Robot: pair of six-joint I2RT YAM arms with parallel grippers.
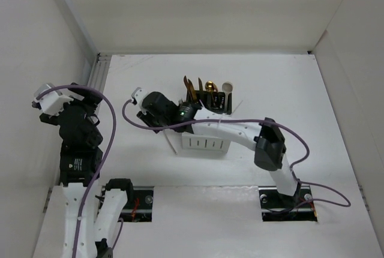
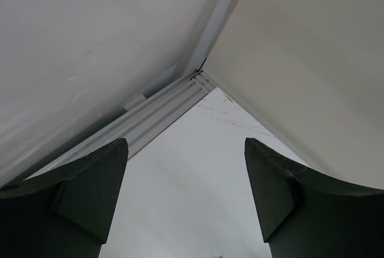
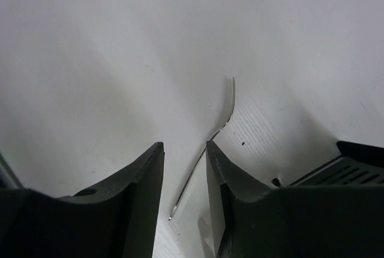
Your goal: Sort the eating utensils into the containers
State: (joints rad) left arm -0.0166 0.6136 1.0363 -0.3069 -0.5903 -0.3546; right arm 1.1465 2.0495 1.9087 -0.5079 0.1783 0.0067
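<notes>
Left pincer (image 2: pixel 186 144): jaws wide apart, empty, aimed at wall corner (image 2: pixel 201 66). Likely parked clear.
Right pincer (image 3: pixel 184 147): jaws narrowly apart, gripping nothing. Thin strip (image 3: pixel 231 102) on worktop (image 3: pixel 90 60) just ahead, can't identify; probably lining up pick.
Bins (image 1: pixel 206 144) right of it, utensils (image 1: pixel 201 93) upright in black ones.

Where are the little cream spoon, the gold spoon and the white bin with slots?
cream spoon (image 1: pixel 227 86): top view, on its round bowl.
gold spoon (image 1: pixel 210 84): top view, on its shiny bowl.
white bin (image 1: pixel 206 143): top view, on its slotted front wall.
</notes>
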